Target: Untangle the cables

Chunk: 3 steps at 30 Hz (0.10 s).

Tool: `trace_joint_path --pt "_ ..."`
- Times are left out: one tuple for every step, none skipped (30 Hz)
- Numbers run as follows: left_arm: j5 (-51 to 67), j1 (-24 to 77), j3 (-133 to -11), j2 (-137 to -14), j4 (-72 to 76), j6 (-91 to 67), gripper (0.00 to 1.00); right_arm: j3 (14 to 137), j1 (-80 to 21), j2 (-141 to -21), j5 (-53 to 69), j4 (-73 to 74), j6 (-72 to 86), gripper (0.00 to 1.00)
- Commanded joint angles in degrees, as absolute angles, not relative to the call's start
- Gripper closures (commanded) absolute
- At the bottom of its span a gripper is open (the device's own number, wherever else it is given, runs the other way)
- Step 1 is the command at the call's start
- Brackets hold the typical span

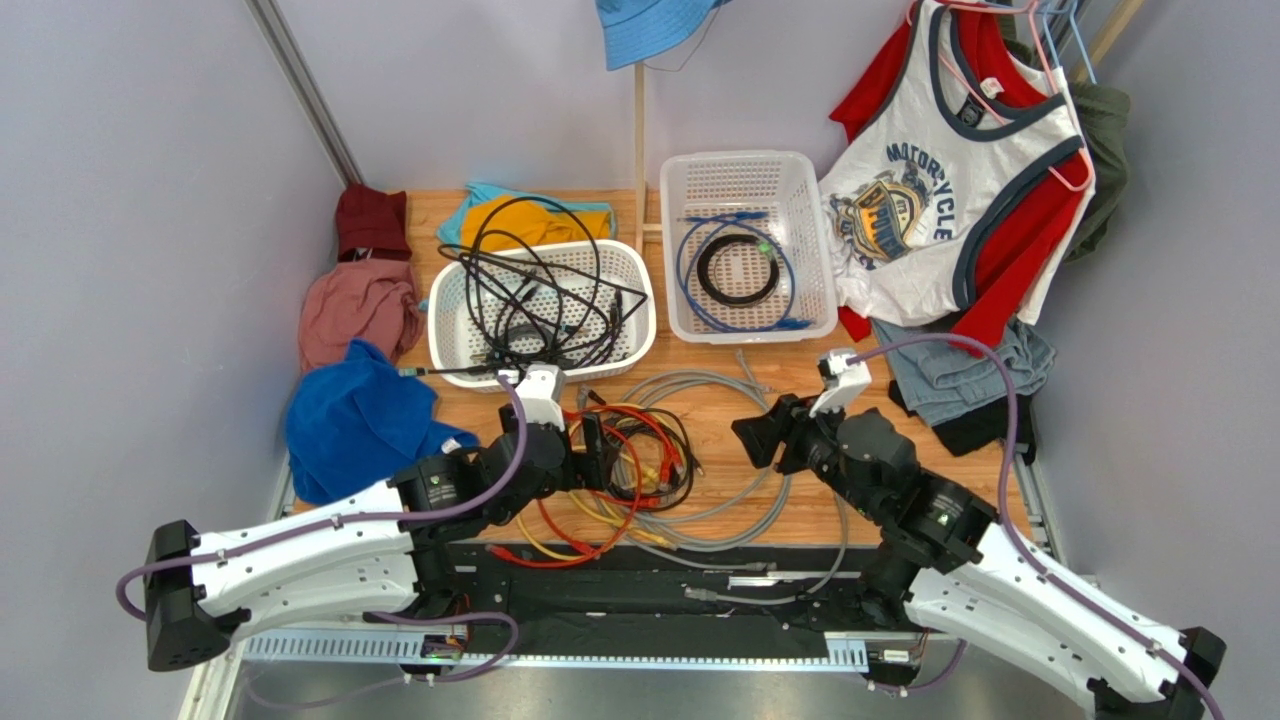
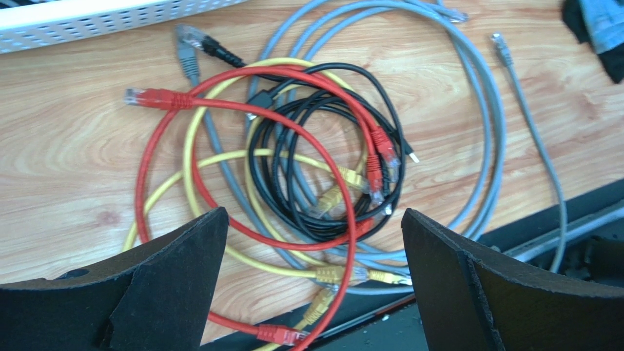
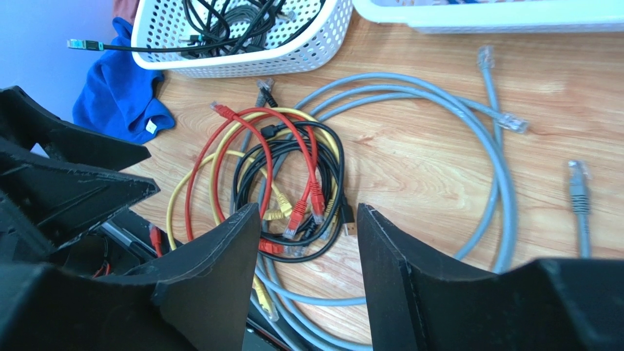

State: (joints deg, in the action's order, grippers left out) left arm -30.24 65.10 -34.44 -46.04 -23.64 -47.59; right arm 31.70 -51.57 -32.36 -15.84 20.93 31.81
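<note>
The cables [image 1: 631, 468] lie as a tangle of red, yellow, black and grey loops on the wooden table, between my two arms. In the left wrist view a red cable [image 2: 165, 99], a yellow one [image 2: 192, 146] and a black coil [image 2: 293, 201] cross each other, inside wide grey loops [image 2: 489, 117]. My left gripper [image 2: 313, 213] hangs open and wide over the tangle's left side, holding nothing. My right gripper [image 3: 307, 208] is open just right of the tangle [image 3: 293, 168], with nothing between its fingers. The grey loops [image 3: 502, 175] spread out to its right.
A white basket [image 1: 451, 323] holding black cords stands behind the tangle. A second basket [image 1: 819, 225] with a blue cord and a black coil is at the back right. Clothes lie left [image 1: 353, 420] and right [image 1: 962, 383]. A black strip [image 1: 676, 578] edges the table's near side.
</note>
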Motion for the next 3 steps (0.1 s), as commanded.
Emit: trace_joint_path --pt "-33.4 65.0 -37.6 -46.0 -25.8 -47.0 0.03 32.7 -51.9 -28.9 -18.2 25.0 28.1 0.44" --pt "-33.5 65.0 -37.9 -46.0 -25.9 -47.0 0.03 32.8 -51.9 -28.5 -18.5 25.0 27.9 0.44" --pt "-33.4 65.1 -37.9 -45.9 -26.0 -46.8 0.03 32.9 -51.8 -28.6 -18.5 25.0 27.8 0.43"
